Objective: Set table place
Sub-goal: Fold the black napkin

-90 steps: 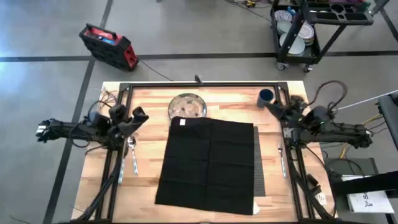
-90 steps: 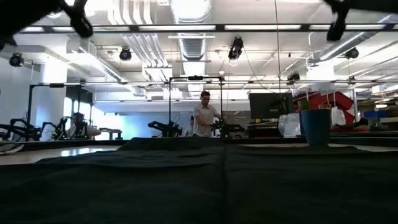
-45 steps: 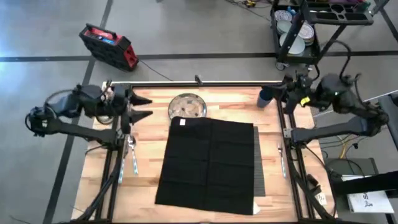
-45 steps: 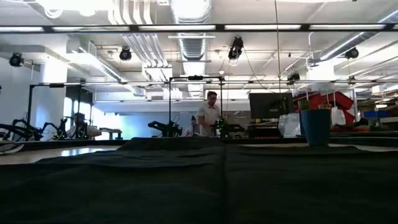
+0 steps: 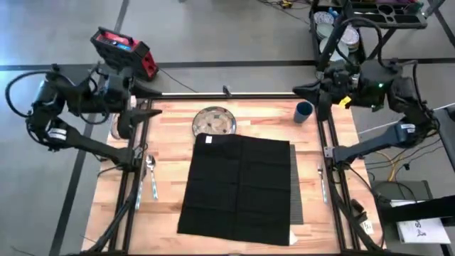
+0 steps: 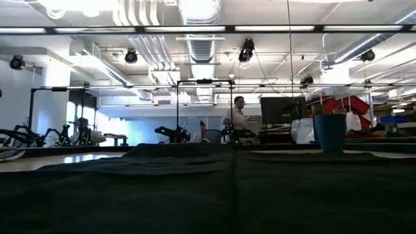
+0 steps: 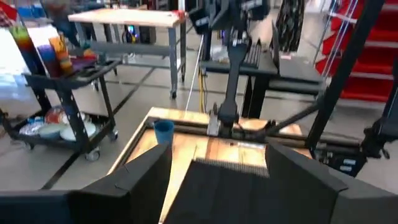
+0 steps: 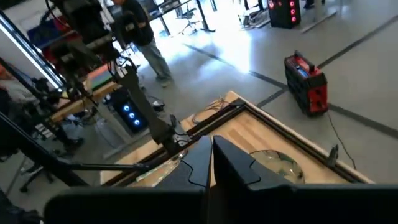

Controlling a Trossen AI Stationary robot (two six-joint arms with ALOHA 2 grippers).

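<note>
On the butcher-block table (image 5: 167, 171), as recorded from above, a plain black cloth napkin (image 5: 237, 186) is spread across the ribbed placemat (image 5: 296, 185), of which only a narrow striped strip on the cup side is exposed. A metal plate (image 5: 214, 121) is found at the far edge of the napkin, partly overlapped by it. A spoon (image 5: 151, 174) lies apart from the napkin on the left arm's side, a fork (image 5: 321, 180) on the right arm's side, and a blue cup (image 5: 304, 110) stands beyond the napkin's far right corner. Nothing is yet arranged on the mat; the setting is judged barely begun. The left gripper (image 5: 142, 109) is held high near the far left corner, fingers parted, empty. The right gripper (image 5: 302, 89) is raised above the cup.

At table level, the napkin fills the foreground and the cup is seen upright; no gripper appears.

From the left wrist, the fingers (image 7: 149, 177) are confirmed wide apart, holding nothing.

From the right wrist, the fingers (image 8: 202, 158) are nearly together, gripping nothing.
</note>
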